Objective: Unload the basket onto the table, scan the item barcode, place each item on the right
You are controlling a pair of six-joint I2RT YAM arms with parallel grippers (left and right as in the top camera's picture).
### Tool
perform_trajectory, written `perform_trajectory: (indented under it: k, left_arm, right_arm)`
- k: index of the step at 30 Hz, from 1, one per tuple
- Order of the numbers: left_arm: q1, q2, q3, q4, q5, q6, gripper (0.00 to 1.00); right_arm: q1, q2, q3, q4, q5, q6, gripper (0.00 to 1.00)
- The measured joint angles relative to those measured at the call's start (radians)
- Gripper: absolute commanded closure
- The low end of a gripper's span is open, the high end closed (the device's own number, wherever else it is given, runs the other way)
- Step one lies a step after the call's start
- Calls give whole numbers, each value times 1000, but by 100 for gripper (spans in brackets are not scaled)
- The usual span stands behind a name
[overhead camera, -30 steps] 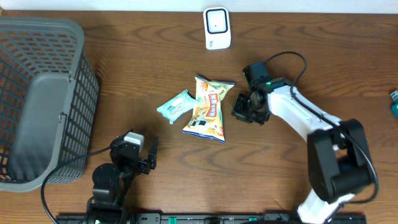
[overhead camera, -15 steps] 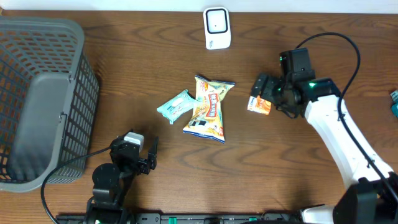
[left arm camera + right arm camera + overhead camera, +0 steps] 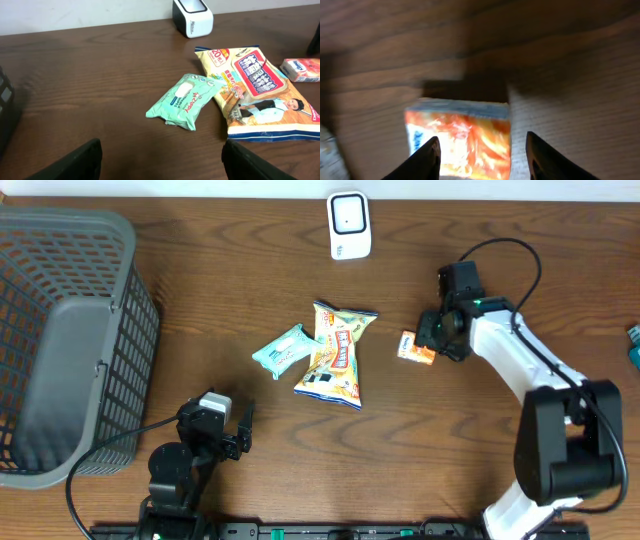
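A small orange packet [image 3: 415, 347] lies flat on the table right of the yellow snack bag [image 3: 338, 355]. My right gripper [image 3: 433, 338] hovers just over its right end. In the right wrist view the packet [image 3: 460, 137] sits between and below the spread fingers of that gripper [image 3: 482, 160], with a gap on the right side; it is open. The white scanner [image 3: 349, 225] stands at the back centre. My left gripper [image 3: 226, 430] rests open near the front edge, nothing between its fingers [image 3: 75, 160]; it faces the green wipes pack [image 3: 187, 100], snack bag [image 3: 255, 90] and scanner [image 3: 192, 17].
A grey mesh basket [image 3: 60, 340] fills the left side of the table. The green wipes pack [image 3: 283, 350] lies against the snack bag's left edge. A teal object [image 3: 634, 345] peeks in at the right border. The right arm's cable loops above the gripper.
The right gripper moved rightward away from the snack bag, uncovering the orange packet on the table, and opened. It has since shifted slightly back over the packet. The left arm has not moved.
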Motion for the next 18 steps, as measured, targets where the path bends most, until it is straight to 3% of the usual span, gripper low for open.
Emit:
perform_trajectory:
  k: [4,11,18]
  left_arm:
    - [0,0,0,0,0,0,23]
    - [0,0,0,0,0,0,23]
    - [0,0,0,0,0,0,23]
  right_arm:
    - [0,35,0,1,20,-3,53]
    - [-20,68,2,11,30,-3,63]
    - [-20,118,43,18,-15,-14,93]
